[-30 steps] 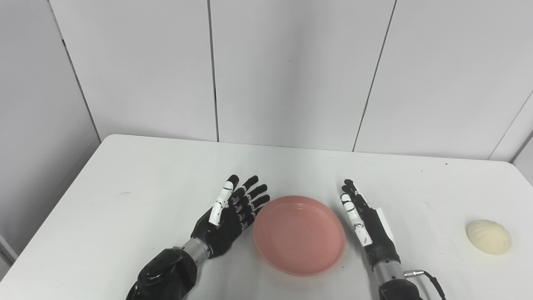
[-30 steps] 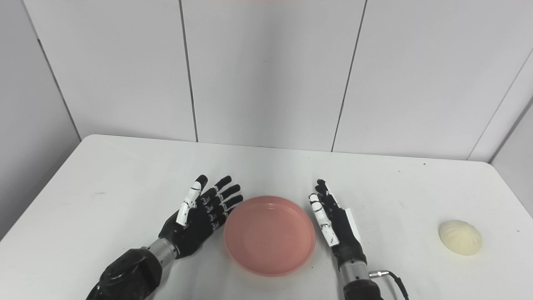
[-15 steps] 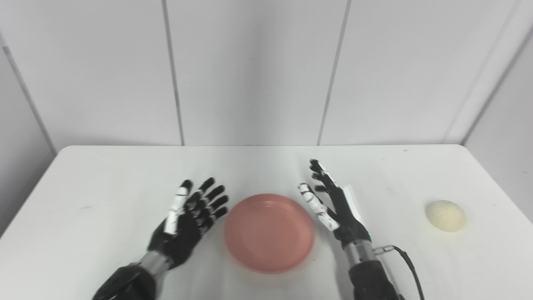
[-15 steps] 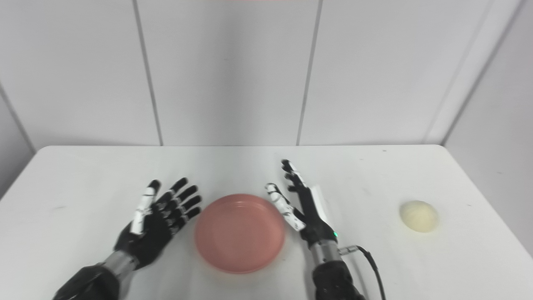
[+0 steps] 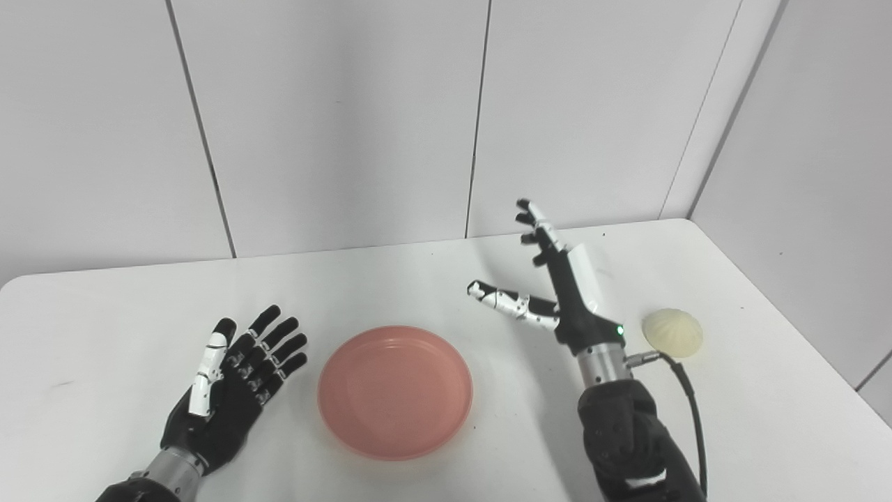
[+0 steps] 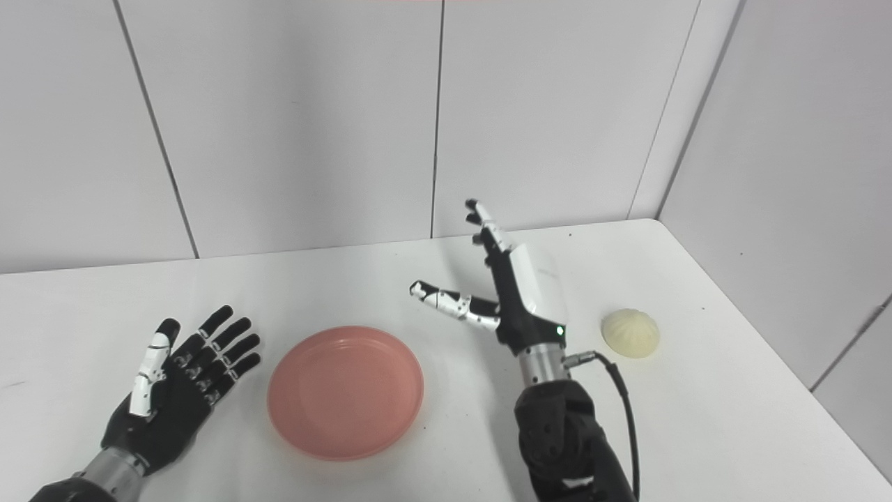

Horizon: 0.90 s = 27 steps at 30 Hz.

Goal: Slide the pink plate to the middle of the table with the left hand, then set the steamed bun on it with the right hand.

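Observation:
The pink plate (image 5: 395,390) lies empty on the white table (image 5: 125,307), near its front middle. The pale steamed bun (image 5: 672,333) sits on the table to the right. My left hand (image 5: 233,390) rests palm up, open and empty, just left of the plate with a small gap between them. My right hand (image 5: 554,293) is raised above the table between the plate and the bun, open, fingers pointing up and thumb out to the left. It holds nothing and stands a little left of the bun.
Grey wall panels (image 5: 334,118) stand behind the table and along its right side (image 5: 808,181). A black cable (image 5: 686,397) runs from my right wrist down the forearm. The table's right edge is close behind the bun.
The camera has turned right, so the whole picture has shifted left. My right hand has risen off the table and spread its thumb, now closer to the bun. My left hand has drawn slightly away from the plate.

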Tool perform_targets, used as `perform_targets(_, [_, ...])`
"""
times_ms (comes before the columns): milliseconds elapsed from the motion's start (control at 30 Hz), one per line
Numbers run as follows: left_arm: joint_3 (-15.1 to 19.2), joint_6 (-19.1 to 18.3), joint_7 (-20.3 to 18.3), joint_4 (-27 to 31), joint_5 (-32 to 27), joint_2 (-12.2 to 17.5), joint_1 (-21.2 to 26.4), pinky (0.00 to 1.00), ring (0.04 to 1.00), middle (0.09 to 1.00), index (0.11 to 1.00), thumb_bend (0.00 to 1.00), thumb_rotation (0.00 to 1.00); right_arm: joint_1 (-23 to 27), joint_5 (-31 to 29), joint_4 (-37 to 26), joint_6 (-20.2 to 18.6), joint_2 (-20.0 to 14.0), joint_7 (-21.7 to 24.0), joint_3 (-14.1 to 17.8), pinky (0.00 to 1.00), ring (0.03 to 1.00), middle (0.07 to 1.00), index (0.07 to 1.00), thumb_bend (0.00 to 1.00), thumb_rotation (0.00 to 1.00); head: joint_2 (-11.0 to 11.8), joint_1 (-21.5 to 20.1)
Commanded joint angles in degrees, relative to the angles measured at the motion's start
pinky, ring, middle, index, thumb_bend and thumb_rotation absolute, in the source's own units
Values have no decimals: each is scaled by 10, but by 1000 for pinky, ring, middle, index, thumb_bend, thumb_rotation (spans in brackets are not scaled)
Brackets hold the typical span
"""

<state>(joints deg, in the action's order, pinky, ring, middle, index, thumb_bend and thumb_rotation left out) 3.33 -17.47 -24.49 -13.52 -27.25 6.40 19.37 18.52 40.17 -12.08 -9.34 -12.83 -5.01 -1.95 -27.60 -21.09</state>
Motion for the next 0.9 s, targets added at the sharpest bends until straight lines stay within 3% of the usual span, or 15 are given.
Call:
perform_targets(0, [1, -18, 10, -37, 16, 16, -20, 928, 908, 922, 927, 596, 923, 25, 37, -47, -35, -23, 24, 5, 637, 759, 834, 908, 903, 651, 0, -4])
perform_targets(200, [6, -3, -2, -67, 15, 25, -10, 913, 896, 908, 912, 609, 897, 32, 49, -82, -90, -60, 76, 39, 650, 786, 851, 899, 898, 606, 4, -20])
perform_targets(400, [8, 12, -10, -91, 13, 32, -3, 898, 893, 899, 903, 623, 883, 21, 18, -39, -85, -115, 86, 83, 629, 776, 867, 910, 919, 596, 4, -29])
perform_targets(500, [12, 13, -11, -99, 10, 35, -1, 884, 884, 893, 895, 629, 872, 11, 2, 13, -68, -143, 69, 101, 561, 694, 847, 902, 951, 616, 3, -33])
perform_targets(667, [16, 13, -13, -103, 7, 38, 2, 875, 880, 890, 890, 622, 881, 6, -12, 43, -91, -165, 82, 107, 665, 808, 879, 894, 950, 551, 2, -38])
perform_targets(867, [18, 11, -18, -104, 4, 40, 2, 871, 876, 888, 888, 617, 879, 5, -10, 65, -106, -196, 99, 99, 672, 830, 878, 871, 937, 474, -2, -48])
